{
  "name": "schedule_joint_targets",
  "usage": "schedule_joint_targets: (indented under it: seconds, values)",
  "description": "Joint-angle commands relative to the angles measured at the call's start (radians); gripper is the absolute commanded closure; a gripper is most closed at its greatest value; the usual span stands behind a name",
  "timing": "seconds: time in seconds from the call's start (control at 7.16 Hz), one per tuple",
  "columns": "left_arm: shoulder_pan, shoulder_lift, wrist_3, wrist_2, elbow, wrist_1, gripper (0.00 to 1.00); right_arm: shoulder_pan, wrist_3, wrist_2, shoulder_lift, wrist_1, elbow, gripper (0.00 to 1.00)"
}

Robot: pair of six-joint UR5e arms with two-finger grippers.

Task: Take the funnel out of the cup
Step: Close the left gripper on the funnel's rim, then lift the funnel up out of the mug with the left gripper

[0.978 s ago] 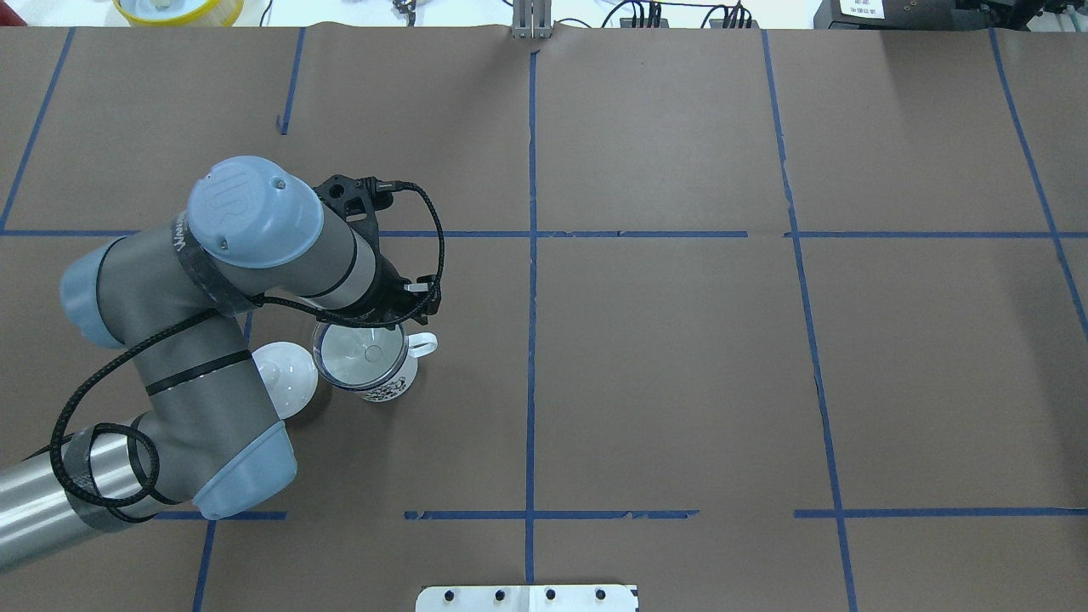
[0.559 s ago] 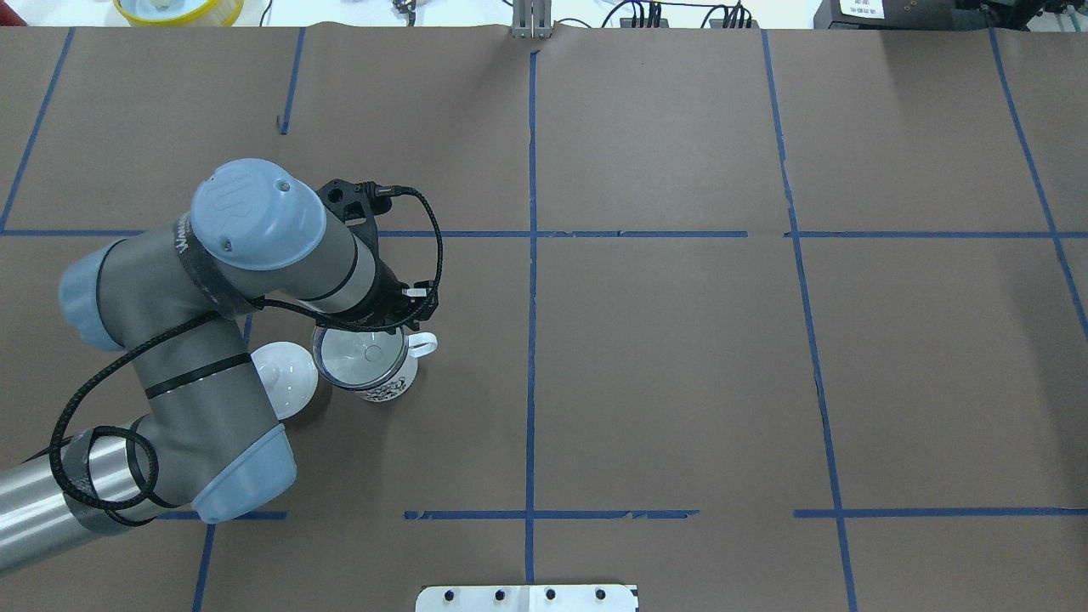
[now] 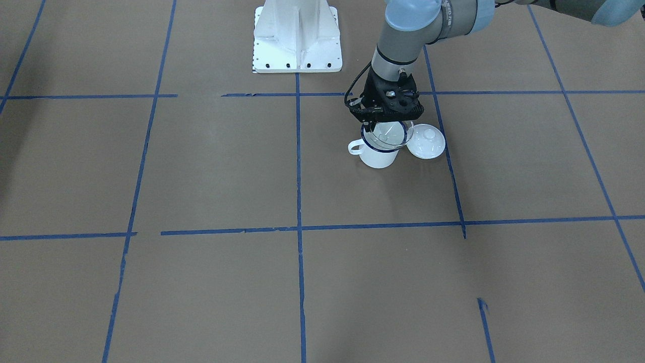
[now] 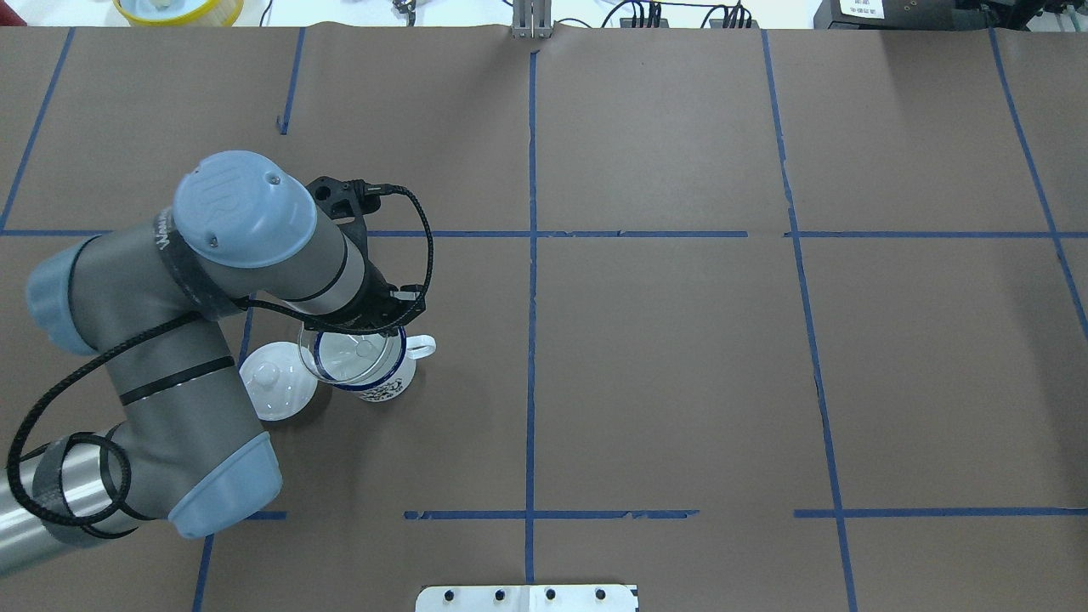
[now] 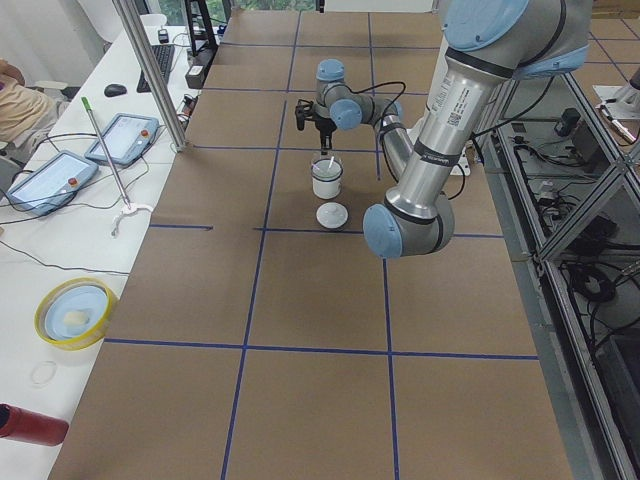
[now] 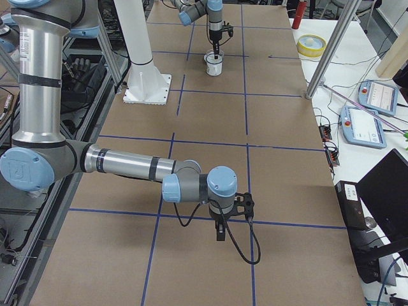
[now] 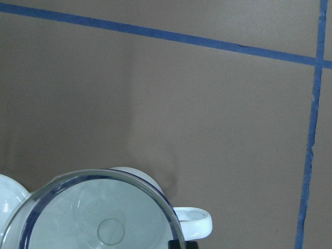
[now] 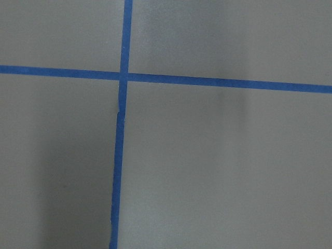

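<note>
The clear funnel (image 4: 348, 357) hangs tilted just above the white mug (image 4: 387, 384), whose blue rim now shows under it. My left gripper (image 4: 361, 327) is shut on the funnel's far rim. In the front view the funnel (image 3: 389, 135) sits above the mug (image 3: 378, 157) under the gripper (image 3: 381, 122). The left wrist view shows the funnel's round rim (image 7: 98, 218) and the mug's handle (image 7: 193, 223). My right gripper (image 6: 220, 233) hovers over bare table far from the mug; I cannot tell whether it is open or shut.
A white domed lid with a knob (image 4: 272, 389) lies on the table right beside the mug, on its left in the overhead view. The robot's white base plate (image 3: 297, 35) stands behind. Blue tape lines cross the brown table.
My left arm has risen and drawn back to the left. The funnel has come up out of the mug and shifted left with it, uncovering the mug's blue rim and more of the lid.
</note>
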Motion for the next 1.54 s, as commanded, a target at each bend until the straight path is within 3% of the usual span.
schedule_joint_targets:
  seconds: [0.0, 0.14, 0.28, 0.42, 0.7, 1.12, 1.26, 1.4]
  values:
    - [-0.021, -0.022, -0.001, -0.003, -0.117, 0.110, 1.00, 0.000, 0.000, 0.000, 0.000, 0.000, 0.000, 0.00]
    - [-0.073, -0.020, -0.015, 0.002, -0.119, 0.105, 1.00, 0.000, 0.000, 0.000, 0.000, 0.000, 0.000, 0.00]
    - [-0.098, -0.017, -0.149, 0.069, -0.107, 0.072, 1.00, 0.000, 0.000, 0.000, 0.000, 0.000, 0.000, 0.00]
    - [-0.111, -0.011, -0.305, 0.176, -0.046, -0.106, 1.00, 0.000, 0.000, 0.000, 0.000, 0.000, 0.000, 0.00]
    - [-0.122, -0.010, -0.530, 0.351, 0.161, -0.451, 1.00, 0.000, 0.000, 0.000, 0.000, 0.000, 0.000, 0.00]
    - [-0.121, -0.020, -0.803, 0.606, 0.492, -0.803, 1.00, 0.000, 0.000, 0.000, 0.000, 0.000, 0.000, 0.00]
    - [-0.122, -0.034, -0.846, 0.696, 0.572, -0.865, 1.00, 0.000, 0.000, 0.000, 0.000, 0.000, 0.000, 0.00]
    - [-0.124, -0.049, -0.882, 0.710, 0.618, -0.879, 1.00, 0.000, 0.000, 0.000, 0.000, 0.000, 0.000, 0.00]
